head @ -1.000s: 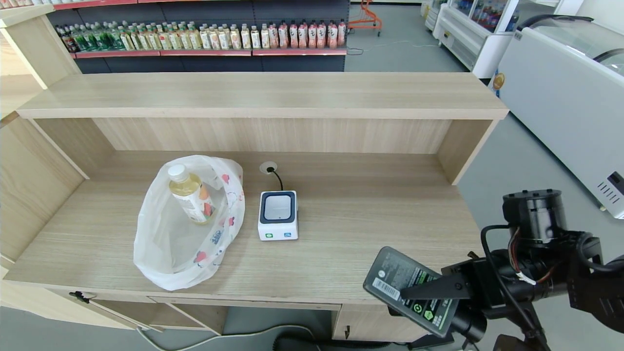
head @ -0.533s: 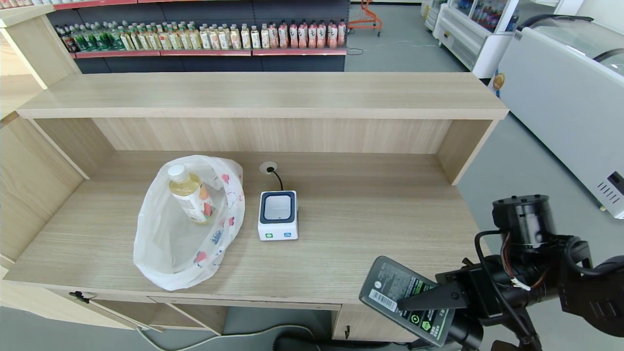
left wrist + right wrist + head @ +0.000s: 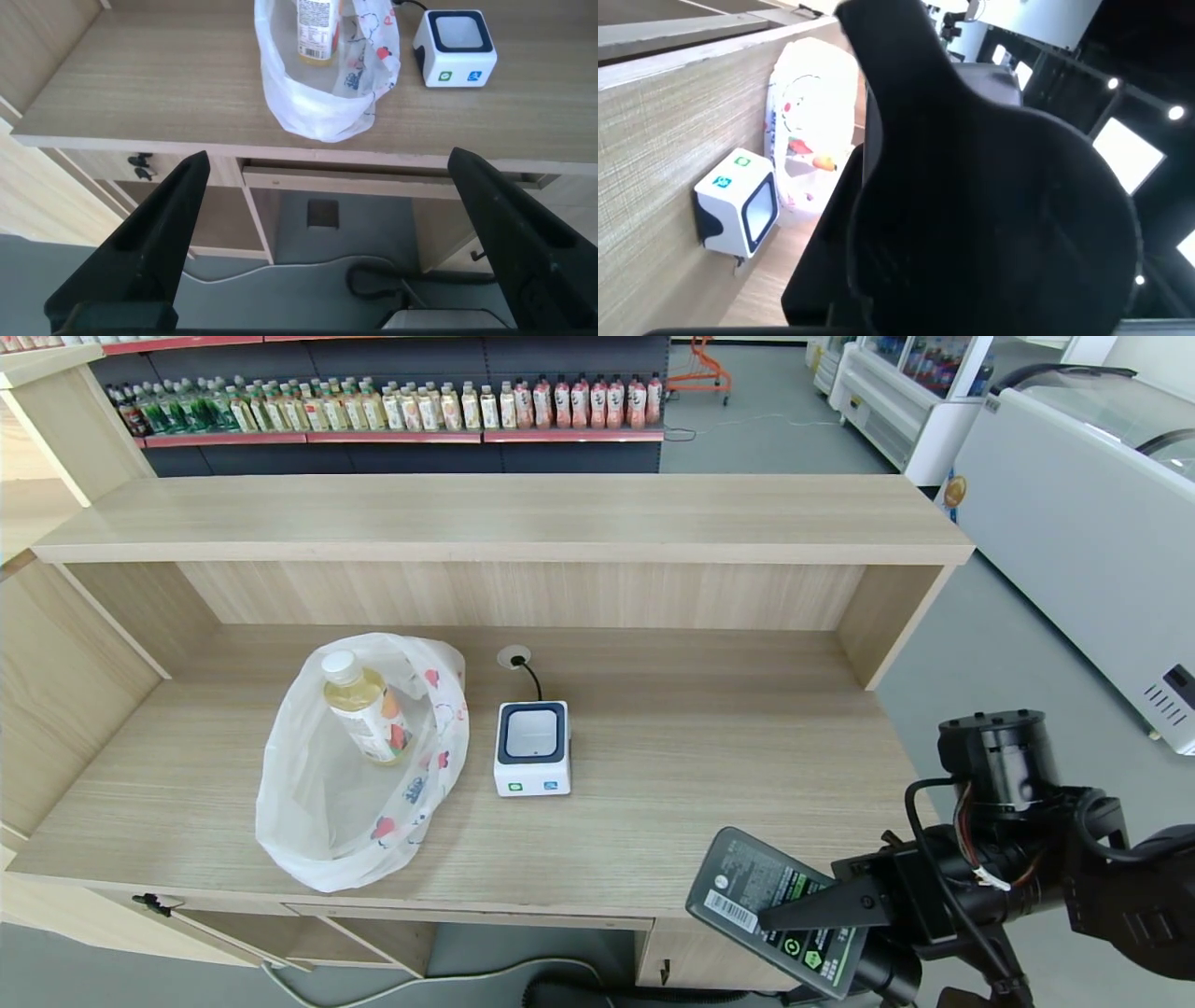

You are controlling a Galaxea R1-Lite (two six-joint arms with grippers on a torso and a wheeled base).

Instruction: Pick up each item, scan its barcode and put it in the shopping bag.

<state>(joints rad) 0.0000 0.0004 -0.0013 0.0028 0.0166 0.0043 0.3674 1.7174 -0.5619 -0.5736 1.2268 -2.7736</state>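
A dark flat packet [image 3: 761,896] with a white barcode label and green marks hangs off the counter's front right corner. My right gripper [image 3: 794,917] is shut on it, barcode side up. The white scanner [image 3: 532,747] sits mid-counter with its glass face up, also seen as the scanner [image 3: 456,47] and the scanner [image 3: 738,215]. To its left lies the open white shopping bag [image 3: 364,793] with a tea bottle [image 3: 364,709] inside. My left gripper [image 3: 327,252] is open with nothing in it, higher than the counter's front edge, in front of the bag [image 3: 322,89].
The wooden counter [image 3: 700,747] has a raised back shelf and side walls. A cable runs from the scanner to a hole [image 3: 513,658] in the top. Drawers [image 3: 327,201] sit under the front edge. A white freezer [image 3: 1074,513] stands to the right.
The right gripper has sunk a little and drifted slightly left with the packet; most of that came in the first half second. Bag, bottle and scanner have not moved.
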